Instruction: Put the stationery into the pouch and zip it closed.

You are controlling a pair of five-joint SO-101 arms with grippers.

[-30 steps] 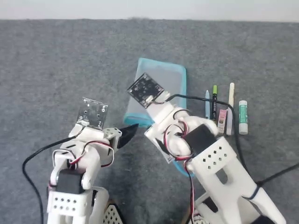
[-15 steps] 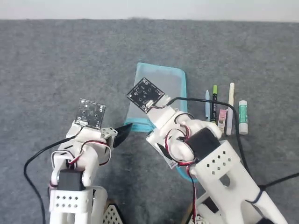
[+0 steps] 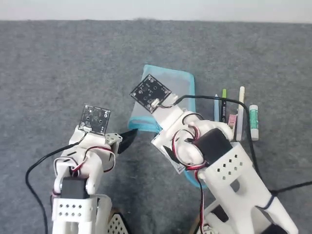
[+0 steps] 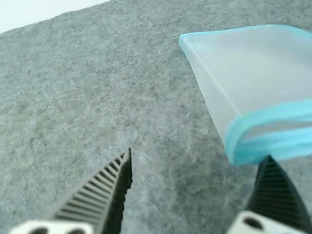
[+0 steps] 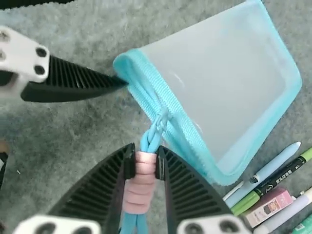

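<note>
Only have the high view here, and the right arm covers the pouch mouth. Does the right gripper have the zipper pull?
Observer: Yes. In the right wrist view the right gripper is shut on the pink pull tab, which is corded to the zipper.
Operator: And the other arm?
Observer: Its wrist view shows the left gripper open, with a corner of the pouch close by one finger.
Operator: Where's the slider?
Observer: The slider sits partway along the teal zip edge. I can't tell whether the zip is open.
</note>
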